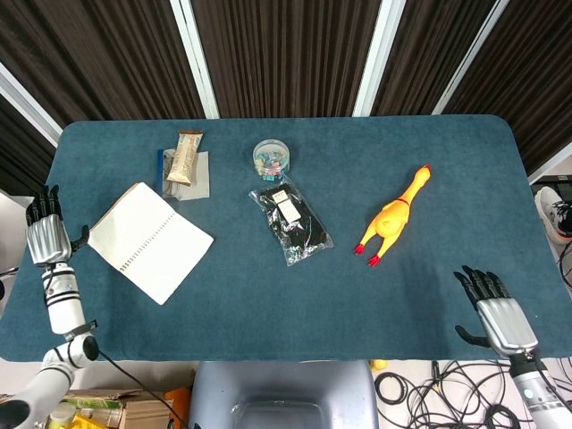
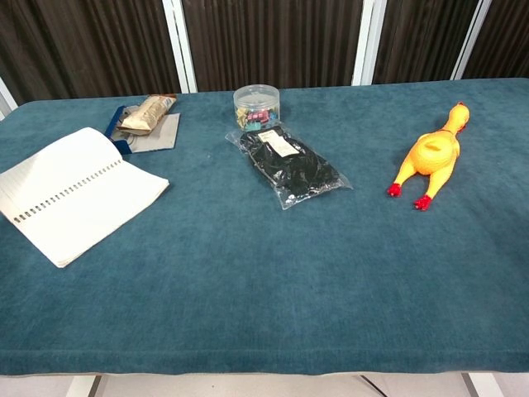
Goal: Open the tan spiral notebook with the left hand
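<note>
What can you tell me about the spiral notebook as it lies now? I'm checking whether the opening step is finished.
The spiral notebook lies open on the left part of the blue table, set at an angle, blank white pages up. A wire coil runs through punched holes down the middle between the two pages. In the chest view the far page bows up a little rather than lying flat. Nothing touches it; the left hand is off its left corner, fingers spread, holding nothing. A snack bar lies just beyond it.

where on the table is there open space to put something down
Bare cloth spans the near strip between the open notebook and the right hand, and the far right corner beyond the rubber chicken. The far left, around the snack bar, tub and black packet, is crowded.
</note>
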You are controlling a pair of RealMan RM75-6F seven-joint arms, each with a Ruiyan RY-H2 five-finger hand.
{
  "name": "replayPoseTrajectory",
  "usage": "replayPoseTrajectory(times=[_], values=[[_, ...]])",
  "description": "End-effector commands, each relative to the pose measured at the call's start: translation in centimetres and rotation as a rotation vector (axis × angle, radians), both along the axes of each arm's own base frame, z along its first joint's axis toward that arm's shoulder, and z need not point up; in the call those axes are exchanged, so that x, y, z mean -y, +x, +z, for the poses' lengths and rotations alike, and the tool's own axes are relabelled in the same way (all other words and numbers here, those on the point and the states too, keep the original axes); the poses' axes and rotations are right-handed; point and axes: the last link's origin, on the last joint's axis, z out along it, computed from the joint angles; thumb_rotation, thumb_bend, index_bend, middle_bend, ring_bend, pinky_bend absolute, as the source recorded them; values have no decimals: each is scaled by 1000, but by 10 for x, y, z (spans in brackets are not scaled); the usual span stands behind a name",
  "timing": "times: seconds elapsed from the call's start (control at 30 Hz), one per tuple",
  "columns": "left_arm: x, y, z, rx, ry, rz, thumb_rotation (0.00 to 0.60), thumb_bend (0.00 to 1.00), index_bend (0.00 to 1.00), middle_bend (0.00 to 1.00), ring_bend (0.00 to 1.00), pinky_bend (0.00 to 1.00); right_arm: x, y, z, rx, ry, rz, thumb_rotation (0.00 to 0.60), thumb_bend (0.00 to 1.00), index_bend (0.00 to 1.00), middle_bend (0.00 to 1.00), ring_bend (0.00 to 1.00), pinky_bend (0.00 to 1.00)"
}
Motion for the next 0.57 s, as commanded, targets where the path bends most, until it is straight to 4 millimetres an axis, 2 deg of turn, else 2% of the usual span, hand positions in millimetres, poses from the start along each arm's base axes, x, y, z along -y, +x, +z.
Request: replayPoseTrajectory(times=[0.03, 0.17, 0.27, 0.4, 0.57], values=[[73, 11, 40, 52, -89, -207, 589, 351, 0, 0, 0, 96, -4, 2, 4, -3, -23, 12, 600, 185, 0, 0, 0, 0], [185, 27, 68, 82, -458, -217, 600, 351, 0, 0, 0, 87, -11, 7, 7, -21, -55, 31, 600, 185, 0, 0, 0, 0], [238, 33, 73, 83, -476, -273, 600, 355, 0, 0, 0, 82, -15, 11, 6, -55, -79, 40, 600, 184, 0, 0, 0, 0], [271, 40, 65, 7, -481, -368, 600, 355, 0, 0, 0, 76, -18, 16, 5, -66, -83, 54, 600, 185, 0, 0, 0, 0], [273, 40, 61, -23, -444, -369, 600, 355, 0, 0, 0, 74, -21, 17, 6, -54, -88, 60, 600, 185, 0, 0, 0, 0]])
